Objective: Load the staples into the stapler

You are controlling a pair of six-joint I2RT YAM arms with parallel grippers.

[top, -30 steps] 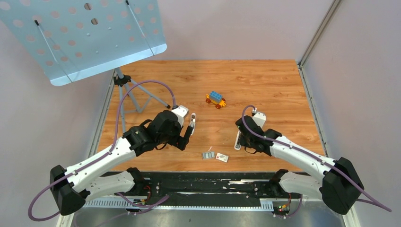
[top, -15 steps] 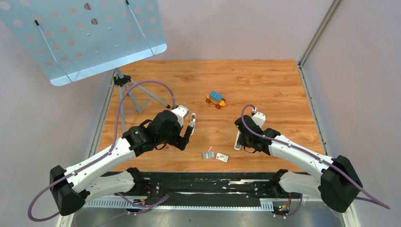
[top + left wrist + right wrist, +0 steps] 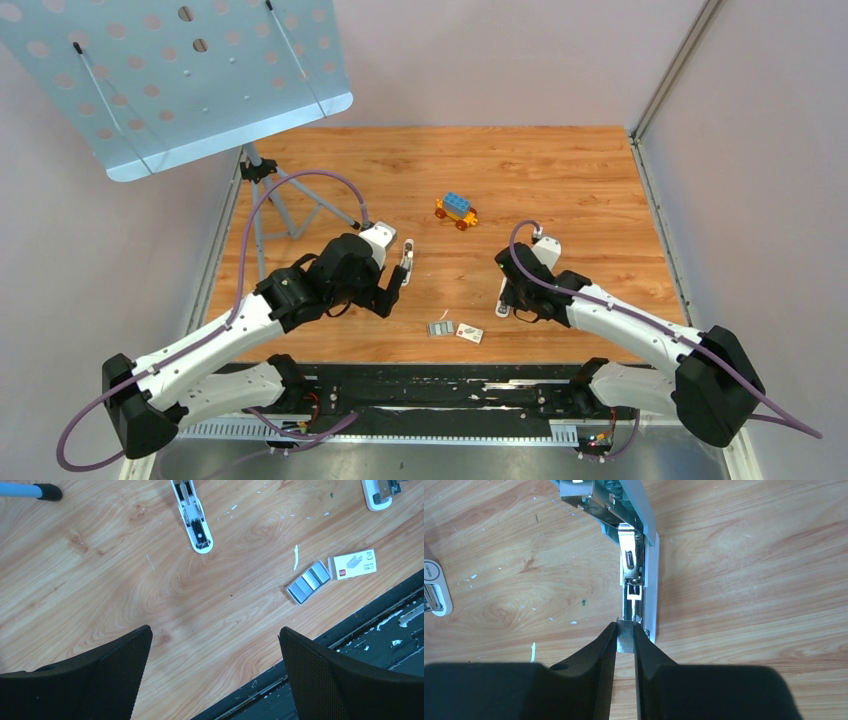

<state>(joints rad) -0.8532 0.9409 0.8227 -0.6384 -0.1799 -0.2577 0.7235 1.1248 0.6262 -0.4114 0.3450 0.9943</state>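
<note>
A white stapler (image 3: 650,575) lies opened on the wooden table, its metal channel (image 3: 630,565) bare. My right gripper (image 3: 625,639) is shut on a short grey strip of staples (image 3: 625,636), held at the near end of that channel. From above, the right gripper (image 3: 513,303) sits over this stapler (image 3: 503,298). More staples (image 3: 309,582) lie loose as a small ribbed rectangle near the table's front edge, also seen from above as staples (image 3: 439,327). My left gripper (image 3: 215,647) hangs open and empty above bare wood, left of them.
A second white stapler (image 3: 192,517) lies opened ahead of the left gripper (image 3: 394,288). A small white printed box (image 3: 355,564) lies beside the loose staples. A blue and orange toy cart (image 3: 456,210) stands farther back. A tripod stand (image 3: 270,195) with a perforated plate is at the back left.
The left arm has stayed almost still with its jaws still wide. The right gripper has kept its hold on the staple strip at the stapler.
</note>
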